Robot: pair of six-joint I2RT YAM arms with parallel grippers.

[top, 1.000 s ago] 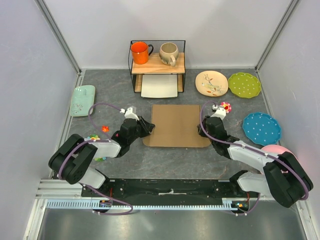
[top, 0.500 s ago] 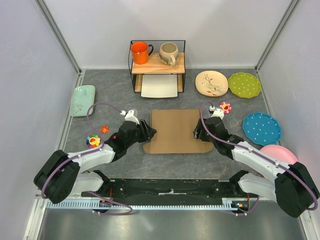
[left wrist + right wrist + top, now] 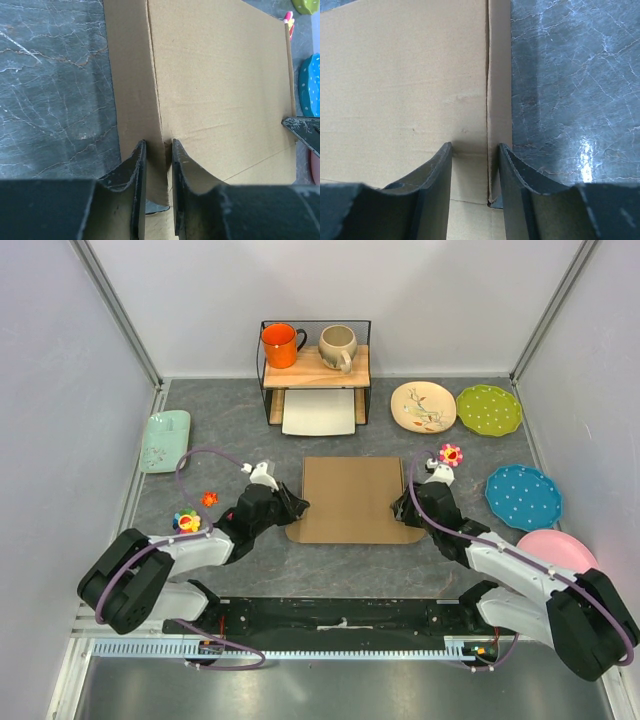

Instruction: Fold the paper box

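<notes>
The paper box is a flat brown cardboard sheet lying mid-table between both arms. My left gripper is at its left edge. In the left wrist view the raised left side flap runs up between the left gripper jaws, which stand narrow and pinch it. My right gripper is at the right edge. There the jaws of the right gripper straddle the right side flap, with a gap left between the inner finger and the fold.
A wire rack at the back holds an orange mug and a beige mug, with a white tray under it. Cream, green, blue and pink plates lie right; a mint dish lies left.
The left gripper's jaws have stayed narrow and the right gripper's have widened at the side flaps. The cardboard has slid slightly toward the near edge.
</notes>
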